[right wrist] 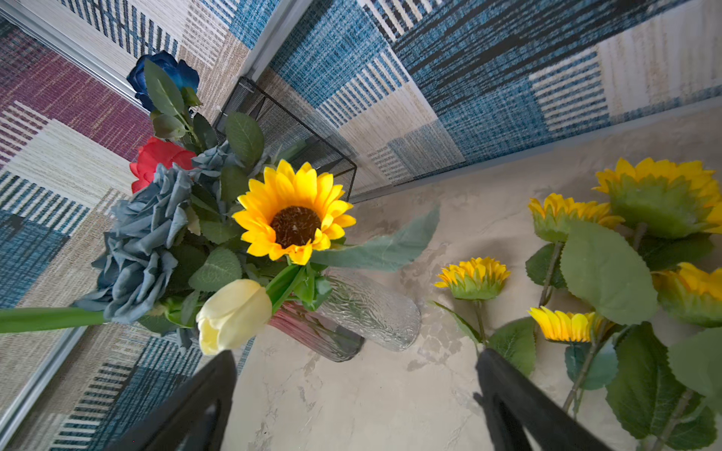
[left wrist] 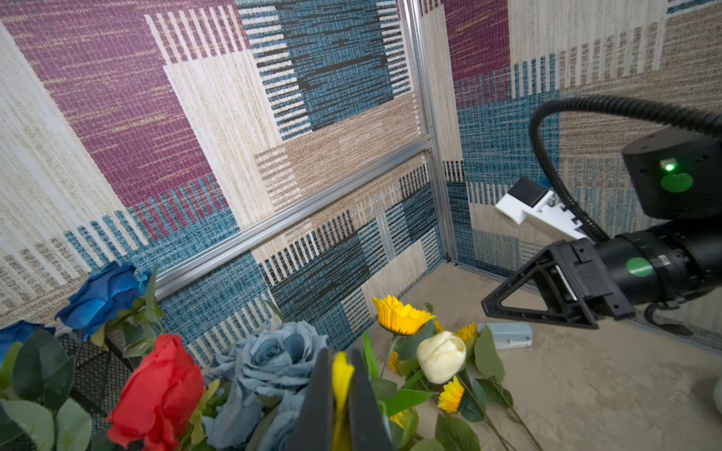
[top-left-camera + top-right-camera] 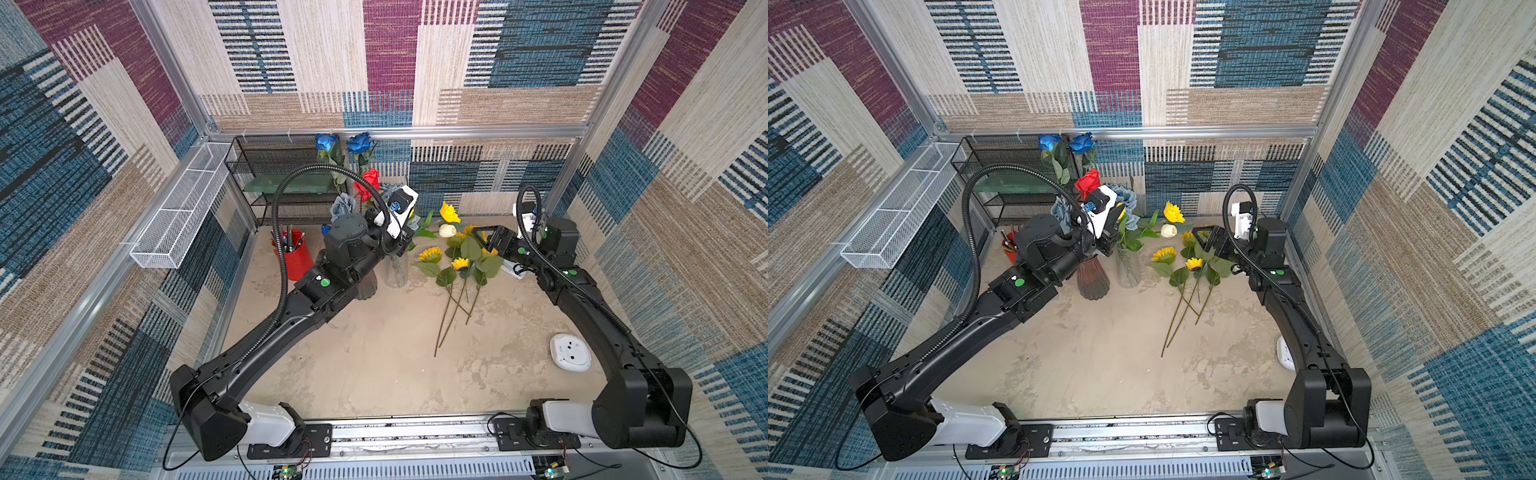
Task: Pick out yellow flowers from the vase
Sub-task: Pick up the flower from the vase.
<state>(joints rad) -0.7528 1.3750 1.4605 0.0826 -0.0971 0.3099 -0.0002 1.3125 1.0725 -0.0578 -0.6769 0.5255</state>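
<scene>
My left gripper (image 2: 340, 353) is shut on a small yellow flower bud (image 2: 342, 375), above the clear glass vase (image 3: 395, 270) and next to a dark ribbed vase (image 3: 1093, 278). One sunflower (image 1: 293, 218) and a pale yellow tulip (image 1: 234, 314) still stand in the bunch with the roses. Several sunflowers (image 3: 460, 263) lie on the table right of the vases, stems toward the front. My right gripper (image 1: 355, 355) is open and empty, hovering over the table at the right side of those flowers; both top views show the right gripper (image 3: 484, 237) by their heads.
Blue roses (image 3: 326, 143), a red rose (image 3: 370, 183) and grey-blue roses (image 2: 273, 351) fill the bunch. A black mesh shelf (image 3: 286, 174), a white wire basket (image 3: 178, 212) and a red pen pot (image 3: 297, 257) stand at the back left. A white round device (image 3: 570, 352) lies front right.
</scene>
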